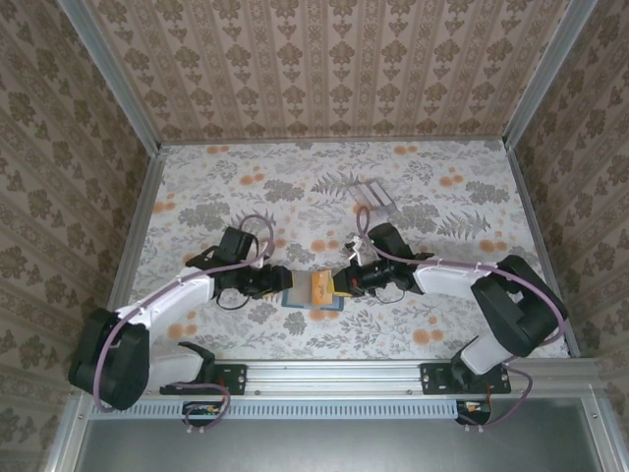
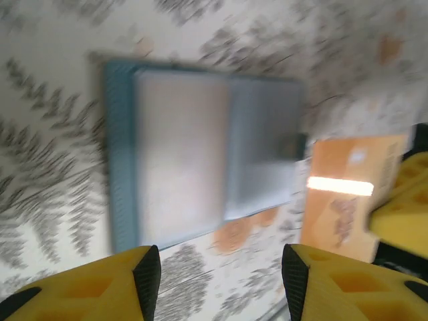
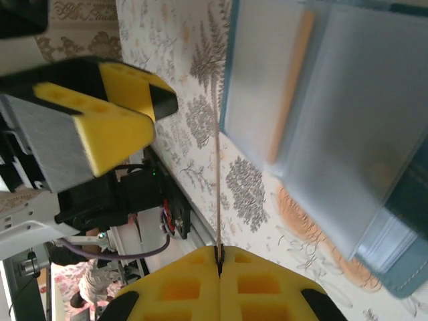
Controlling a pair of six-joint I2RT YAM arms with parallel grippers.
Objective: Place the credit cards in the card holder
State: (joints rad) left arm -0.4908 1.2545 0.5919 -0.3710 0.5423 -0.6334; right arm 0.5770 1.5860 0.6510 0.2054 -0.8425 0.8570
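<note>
Near the front edge of the table, both arms reach inward and their grippers meet at the centre. The left gripper stands partly open; in the left wrist view its yellow fingers are apart, with nothing between them, and the left gripper sits at the holder's edge. The right gripper is closed on the orange card; in the right wrist view the right gripper has its jaws pressed together on the card's lower edge, and the orange card shows edge-on as a thin line. Between the two grippers, the holder lies open and flat on the table. The left wrist view, which is blurred, shows the holder with a teal border and pale grey pockets, and the orange card at its side toward the right arm. Whether the card touches the holder cannot be told. In the right wrist view, the holder lies beyond the card. Farther back, well apart from the grippers, the grey cards lie side by side on the table.
</note>
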